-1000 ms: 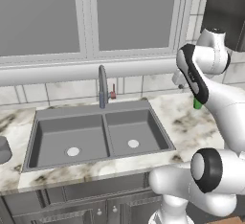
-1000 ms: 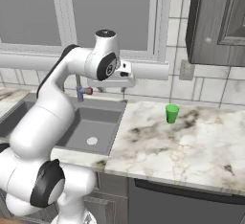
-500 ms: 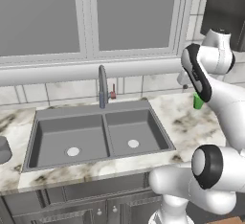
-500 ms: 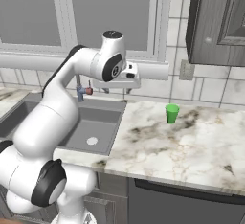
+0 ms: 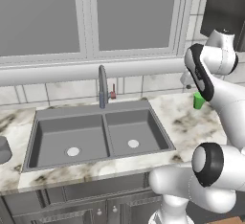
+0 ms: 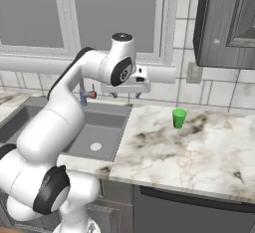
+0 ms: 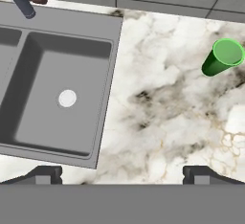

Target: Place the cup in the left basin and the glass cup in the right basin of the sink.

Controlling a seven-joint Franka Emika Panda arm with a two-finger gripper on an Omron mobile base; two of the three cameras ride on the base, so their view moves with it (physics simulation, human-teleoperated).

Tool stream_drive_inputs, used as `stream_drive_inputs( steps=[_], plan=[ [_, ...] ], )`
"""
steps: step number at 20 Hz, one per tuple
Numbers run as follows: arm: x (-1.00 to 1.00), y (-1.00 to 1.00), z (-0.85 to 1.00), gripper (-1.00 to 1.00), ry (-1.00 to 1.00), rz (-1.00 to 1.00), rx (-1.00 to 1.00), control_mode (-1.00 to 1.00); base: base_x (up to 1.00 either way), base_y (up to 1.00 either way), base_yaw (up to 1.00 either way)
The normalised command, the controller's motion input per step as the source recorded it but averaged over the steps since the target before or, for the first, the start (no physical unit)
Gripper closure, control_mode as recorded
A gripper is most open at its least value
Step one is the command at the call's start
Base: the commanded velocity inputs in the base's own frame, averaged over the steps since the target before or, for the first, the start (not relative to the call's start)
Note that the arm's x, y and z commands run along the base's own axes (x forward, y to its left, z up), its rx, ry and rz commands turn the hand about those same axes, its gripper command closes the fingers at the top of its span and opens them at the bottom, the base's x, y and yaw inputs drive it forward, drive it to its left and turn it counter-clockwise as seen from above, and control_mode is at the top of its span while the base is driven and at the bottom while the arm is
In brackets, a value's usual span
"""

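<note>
status: nothing placed. cup [image 6: 179,117] sitting on table [image 6: 189,152]; both basins of sink [image 5: 100,132] lying bare; end effector [image 6: 124,93] hovering released, holding nothing.

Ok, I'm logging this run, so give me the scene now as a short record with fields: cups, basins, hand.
cup: green, upright on the marble counter, right of the sink
glass cup: grey, on the counter left of the sink, cut by the picture's edge
left basin: nothing in it
right basin: nothing in it
hand: open, holding nothing, above the counter between sink and cup
faucet: behind the divider
</note>
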Motion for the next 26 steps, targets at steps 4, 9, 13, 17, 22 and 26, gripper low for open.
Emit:
stream_drive_inputs(
  steps=[4,9,13,17,22,26],
  plan=[
    [0.0,-0.04,0.0,-1.0,0.0,0.0,0.0,-1.0,0.0,0.0,0.0],
    [0.0,-0.08,0.0,-1.0,-0.01,0.0,0.0,-1.0,0.0,0.0,0.0],
    [0.0,-0.08,0.0,-1.0,-0.01,0.0,0.0,-1.0,0.0,0.0,0.0],
    [0.0,-0.07,0.0,-1.0,-0.03,0.0,0.0,-1.0,0.0,0.0,0.0],
    [0.04,-0.05,0.0,-1.0,-0.01,0.0,0.0,-1.0,0.0,0.0,0.0],
    [0.09,-0.1,-0.02,-1.0,0.0,0.0,0.0,-1.0,0.0,0.0,0.0]
  ],
)
